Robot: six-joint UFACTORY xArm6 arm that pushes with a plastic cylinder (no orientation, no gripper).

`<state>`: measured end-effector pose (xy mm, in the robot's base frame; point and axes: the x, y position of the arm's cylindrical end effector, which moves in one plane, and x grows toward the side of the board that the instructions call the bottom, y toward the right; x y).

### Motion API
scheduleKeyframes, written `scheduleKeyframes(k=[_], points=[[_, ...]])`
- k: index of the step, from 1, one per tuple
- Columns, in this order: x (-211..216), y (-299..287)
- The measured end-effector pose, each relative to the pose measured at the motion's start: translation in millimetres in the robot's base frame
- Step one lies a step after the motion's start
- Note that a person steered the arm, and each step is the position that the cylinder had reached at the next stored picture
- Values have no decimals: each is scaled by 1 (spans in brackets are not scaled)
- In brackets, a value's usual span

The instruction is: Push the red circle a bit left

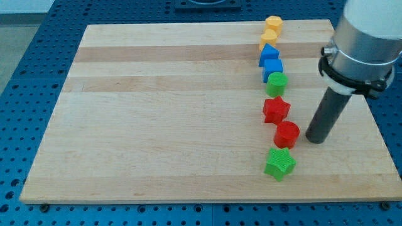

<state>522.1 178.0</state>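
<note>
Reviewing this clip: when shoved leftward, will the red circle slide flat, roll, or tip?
The red circle looks squat and flat-based, so it probably slides rather than tips or rolls. My tip sits just to its right; an off-centre push may swing it. It could graze the green star or red star.

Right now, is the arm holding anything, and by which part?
Nothing is held; the arm has no jaws, only a rod. My tip rests on the board just to the view's right of the red circle, with a small gap showing between them.
</note>
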Motion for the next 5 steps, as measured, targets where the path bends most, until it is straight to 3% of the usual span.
scheduleKeyframes(k=[2,3,5], points=[[19,-22],[11,6],[-2,-2]])
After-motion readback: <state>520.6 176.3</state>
